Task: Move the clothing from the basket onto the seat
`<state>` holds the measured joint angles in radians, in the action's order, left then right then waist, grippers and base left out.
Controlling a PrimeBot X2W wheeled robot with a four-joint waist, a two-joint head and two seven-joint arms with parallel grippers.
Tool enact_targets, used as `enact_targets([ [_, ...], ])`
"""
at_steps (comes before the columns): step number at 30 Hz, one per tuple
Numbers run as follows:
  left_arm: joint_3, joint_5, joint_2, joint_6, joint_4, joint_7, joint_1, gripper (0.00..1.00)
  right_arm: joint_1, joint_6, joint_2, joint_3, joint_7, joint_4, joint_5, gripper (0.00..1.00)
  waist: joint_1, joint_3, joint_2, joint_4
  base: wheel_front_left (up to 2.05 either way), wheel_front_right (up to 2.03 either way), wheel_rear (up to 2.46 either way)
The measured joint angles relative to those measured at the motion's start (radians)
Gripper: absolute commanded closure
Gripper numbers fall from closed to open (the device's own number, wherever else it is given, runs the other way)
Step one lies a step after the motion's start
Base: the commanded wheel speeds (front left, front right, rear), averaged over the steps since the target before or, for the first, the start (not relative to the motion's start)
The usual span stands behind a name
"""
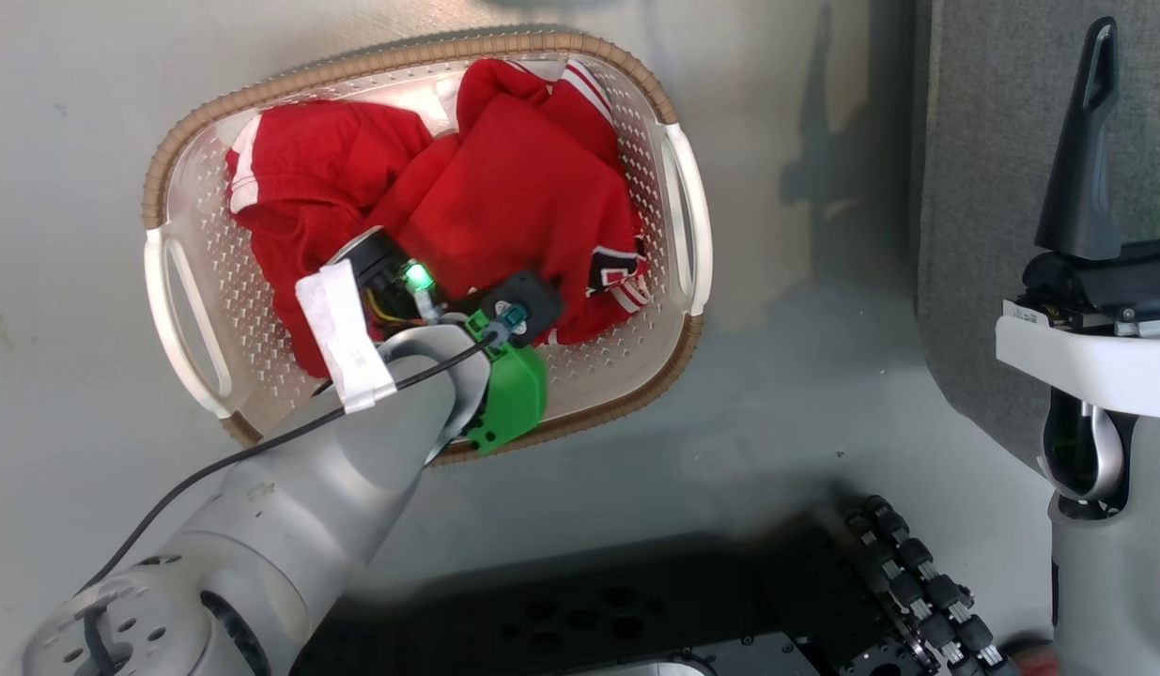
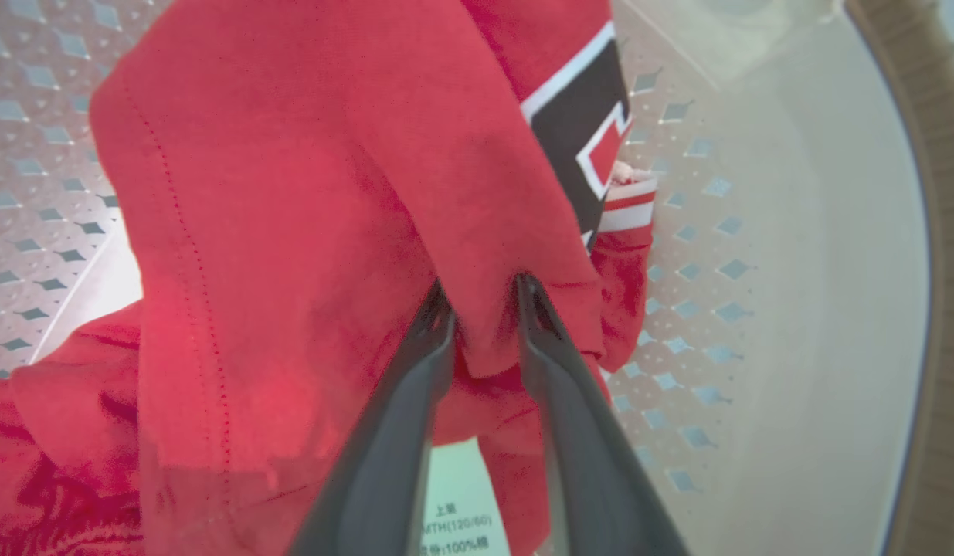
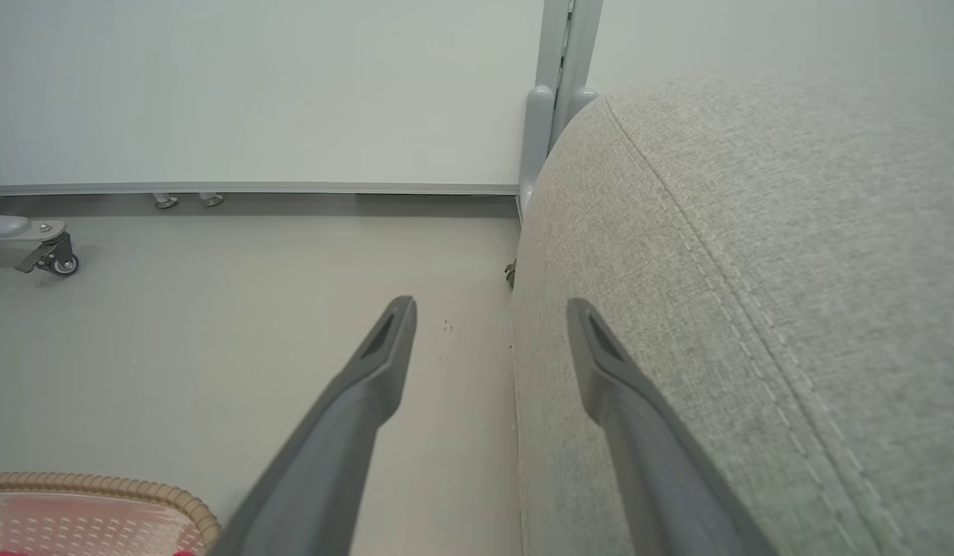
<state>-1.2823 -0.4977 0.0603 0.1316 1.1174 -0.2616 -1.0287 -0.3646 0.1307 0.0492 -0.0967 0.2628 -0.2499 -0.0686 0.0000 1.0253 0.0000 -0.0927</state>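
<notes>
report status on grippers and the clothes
Left gripper pinching a fold of the clothing, down in the basket. Right gripper open, empty, beside the seat. None lifted out yet. Nothing seen in the way.

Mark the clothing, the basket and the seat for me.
clothing [image 1: 504, 178]: head view, middle of the red heap.
basket [image 1: 429, 54]: head view, brown rim along its upper edge.
seat [image 3: 755, 232]: right wrist view, grey top surface.

Two red garments [image 1: 514, 188], one basket [image 1: 401, 58], one grey seat [image 3: 755, 270], one left claw [image 2: 480, 289], one right claw [image 3: 490, 309].
</notes>
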Motion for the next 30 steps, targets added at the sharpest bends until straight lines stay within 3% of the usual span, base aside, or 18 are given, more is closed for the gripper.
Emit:
enact_targets([
  [4,0.032,-0.013,0.002,0.0,-0.07,-0.001,-0.001,1.0,0.0,0.0,0.0,0.0,0.0,0.005,0.006,0.0,0.0,-0.017,0.0,0.005,0.0,0.0,0.0],
  [15,0.269,-0.051,0.056,0.0,-0.269,-0.002,0.157,1.0,0.005,0.0,0.0,0.044,0.0,0.06,0.021,0.0,0.0,-0.16,0.0,0.014,0.0,0.0,0.0],
  [30,0.658,0.13,0.072,-0.009,-0.545,-0.002,0.548,1.0,0.156,0.0,0.0,0.108,0.0,0.166,0.002,0.0,-0.0001,-0.494,0.0,0.05,0.0,0.0,0.0],
])
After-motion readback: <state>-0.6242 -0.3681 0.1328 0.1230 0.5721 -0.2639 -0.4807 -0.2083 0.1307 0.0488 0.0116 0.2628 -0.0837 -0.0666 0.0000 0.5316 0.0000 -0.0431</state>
